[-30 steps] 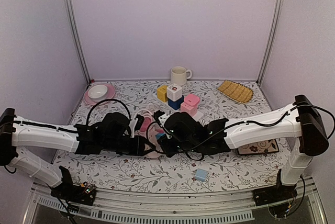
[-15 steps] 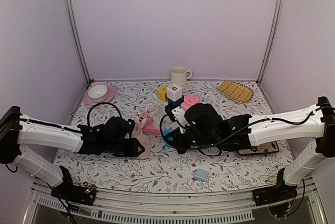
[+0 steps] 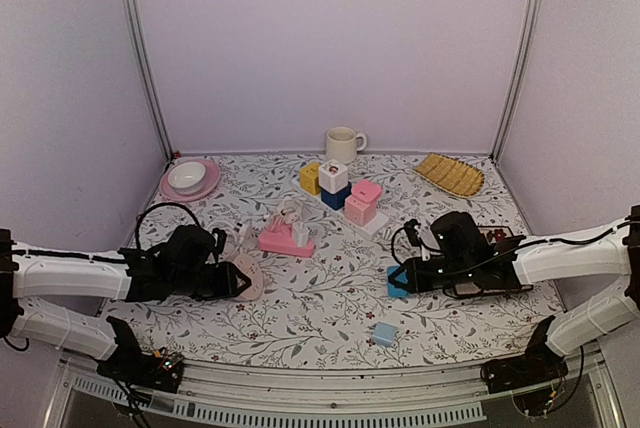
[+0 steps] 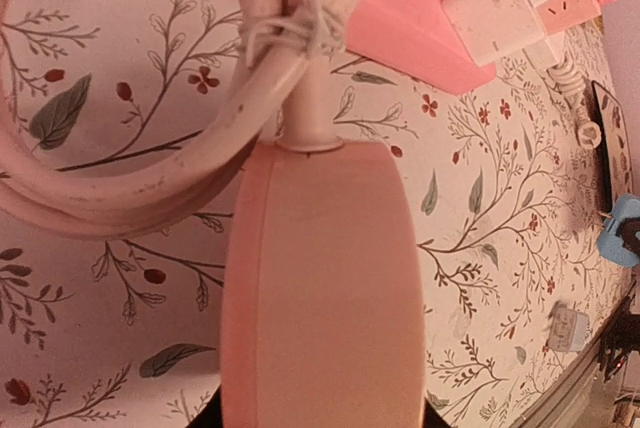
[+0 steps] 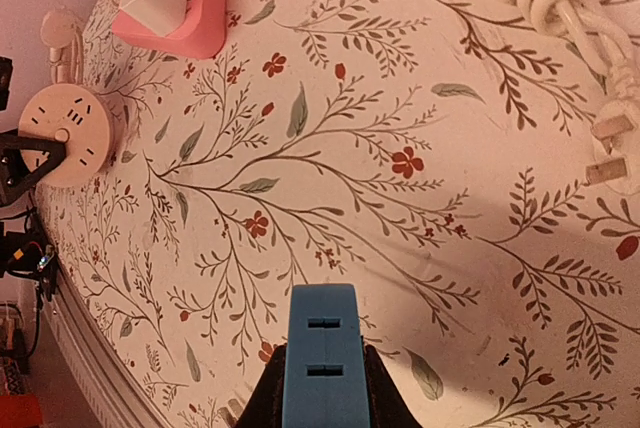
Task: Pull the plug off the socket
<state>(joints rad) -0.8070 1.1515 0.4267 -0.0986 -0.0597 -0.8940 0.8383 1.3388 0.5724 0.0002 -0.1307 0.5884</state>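
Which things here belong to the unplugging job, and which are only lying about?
Job: blue plug, round socket.
Lying about: mug, bowl on pink plate, yellow tray, toy blocks, pink power strip.

The left arm point(image 3: 80, 273) lies low over the table point(image 3: 320, 333), stretched from its base at the left toward the middle, its gripper point(image 3: 232, 279) clamped on the edge of a round pink socket point(image 4: 320, 288). The right arm point(image 3: 560, 253) reaches in low from the right, forearm nearly level, and its gripper point(image 3: 404, 279) pinches a blue plug point(image 5: 322, 348) between both fingers. The two grippers are well apart.
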